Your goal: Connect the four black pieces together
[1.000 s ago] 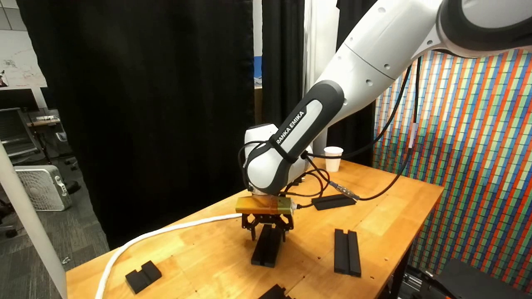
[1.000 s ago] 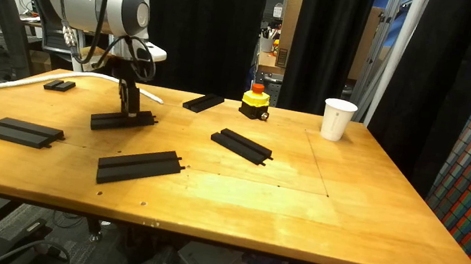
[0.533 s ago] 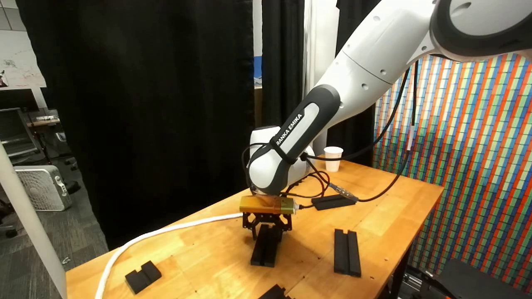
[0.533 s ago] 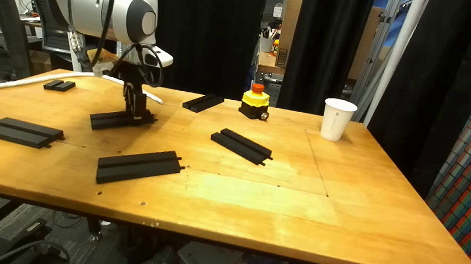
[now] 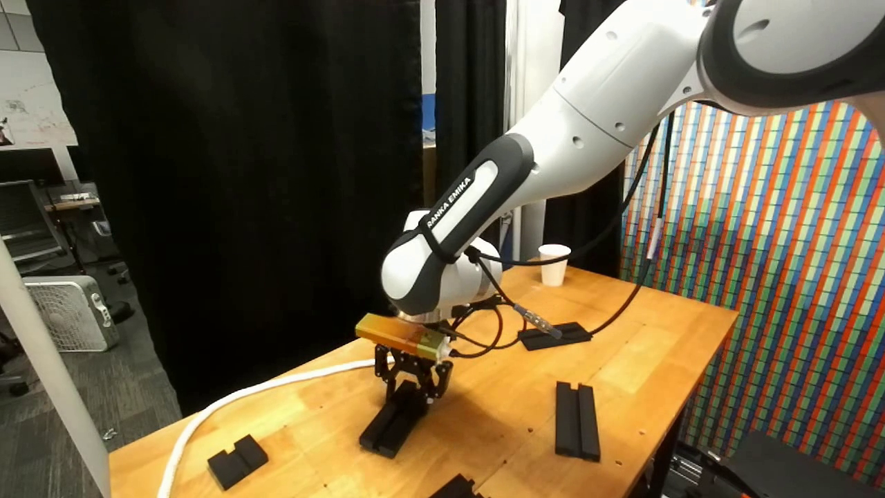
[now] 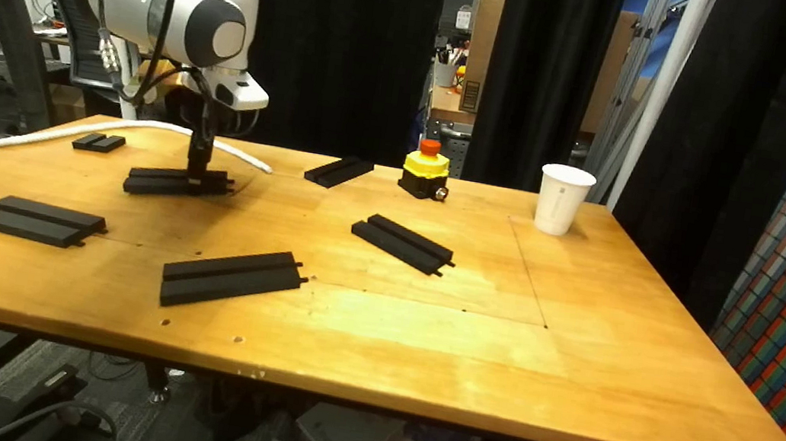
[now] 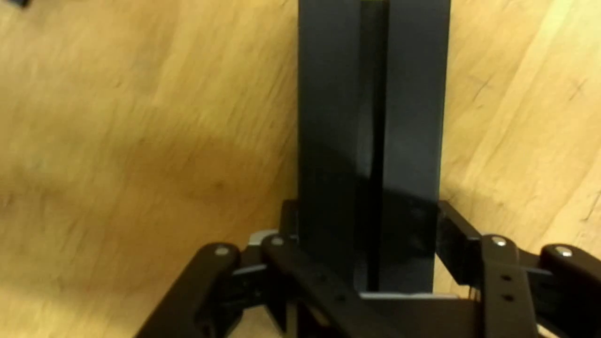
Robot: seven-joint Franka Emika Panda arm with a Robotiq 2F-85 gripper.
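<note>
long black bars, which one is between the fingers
The long black bar nearest the white cord in both exterior views: the fingers are closed on its two long sides, which is true of none of the others.

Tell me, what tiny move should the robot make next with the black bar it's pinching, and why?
I'd guess a slight lift. The claw is closed against both sides of the black bar, while another long black bar lies apart from it, unjoined, so the held one probably needs carrying over.
</note>
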